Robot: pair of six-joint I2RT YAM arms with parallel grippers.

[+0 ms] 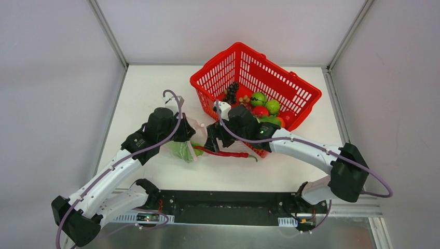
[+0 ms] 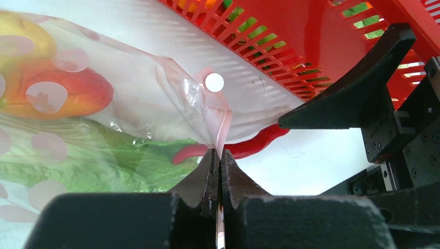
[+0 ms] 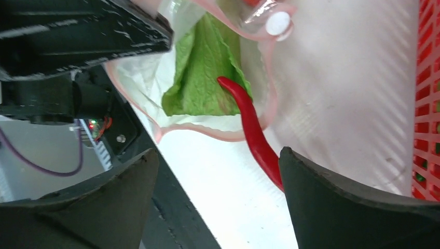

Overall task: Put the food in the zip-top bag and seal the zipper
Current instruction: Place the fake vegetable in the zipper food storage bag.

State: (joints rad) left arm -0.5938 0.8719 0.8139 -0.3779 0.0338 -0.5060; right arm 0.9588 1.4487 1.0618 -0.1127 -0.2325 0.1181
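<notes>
The white tabletop [image 1: 150, 88] carries a red basket [image 1: 290, 85] at its far right; only the overhead view shows what is in it: dark grapes [image 1: 231, 92], green fruits [image 1: 258, 98] and a round red fruit [image 1: 260, 111]; the same view shows both arms bent inward so that they meet just in front of the basket's near corner.

The zip-top bag [image 1: 182, 150] lies on the tabletop between the two hands, beside the basket; from above it is little more than a clear crinkle with green inside; the left wrist view reveals its pale pink spots and its contents: the leafy cabbage [image 2: 78, 155] along the bottom, a yellow fruit [image 2: 21, 36] and an orange-red piece [image 2: 78, 91] above it.

A long red chilli [image 1: 223, 153] lies on the tabletop in front of the basket; the right wrist view shows its tip crossing the cabbage leaf at the bag's gaping mouth; whether it is inside cannot be told.

The left hand [image 2: 218, 155] is clamped on the zipper [image 2: 222, 129], the pink strip pinched upright between its fingers; the right hand [image 3: 218, 155] stands wide apart, gripping nothing, facing the open mouth, whose pink rim curves unsealed.
</notes>
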